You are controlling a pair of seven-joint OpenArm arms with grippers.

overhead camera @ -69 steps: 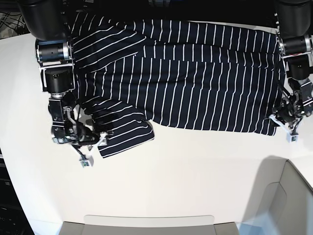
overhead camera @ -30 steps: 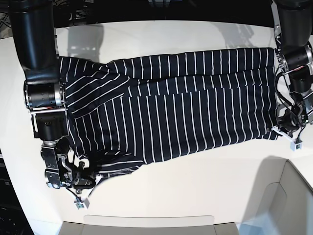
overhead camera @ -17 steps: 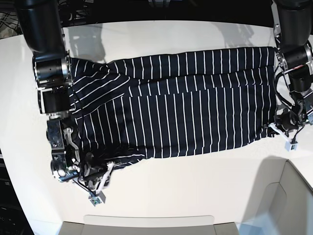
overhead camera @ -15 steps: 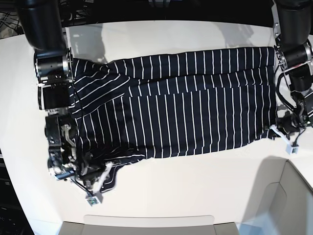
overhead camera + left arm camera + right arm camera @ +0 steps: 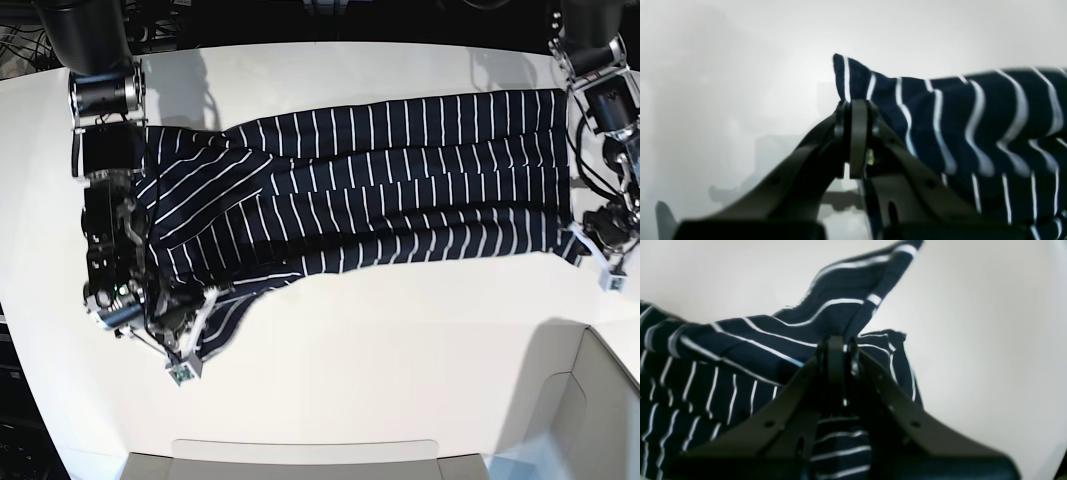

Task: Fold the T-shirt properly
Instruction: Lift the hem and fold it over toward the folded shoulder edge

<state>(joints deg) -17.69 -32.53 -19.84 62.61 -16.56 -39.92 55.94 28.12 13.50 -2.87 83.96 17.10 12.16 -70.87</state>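
The T-shirt (image 5: 380,190), dark navy with thin white stripes, lies stretched lengthways across the white table (image 5: 380,360). My left gripper (image 5: 597,252) at the base view's right is shut on its bottom corner; in the left wrist view the pinched corner of the T-shirt (image 5: 940,116) stands up above the left gripper (image 5: 855,110). My right gripper (image 5: 185,325) at the base view's left is shut on a sleeve-end fold. The right wrist view shows the T-shirt (image 5: 840,313) rising in a peak from the closed right gripper (image 5: 836,346).
A grey bin (image 5: 590,410) sits at the table's front right corner, and a flat grey panel (image 5: 300,458) runs along the front edge. The two arm columns (image 5: 100,90) stand over the shirt's ends at the back.
Both arms have pulled the shirt's front edge, drawing the cloth tauter and narrower. The right gripper rose slightly with the sleeve fold; the left gripper shifted outward to the right.
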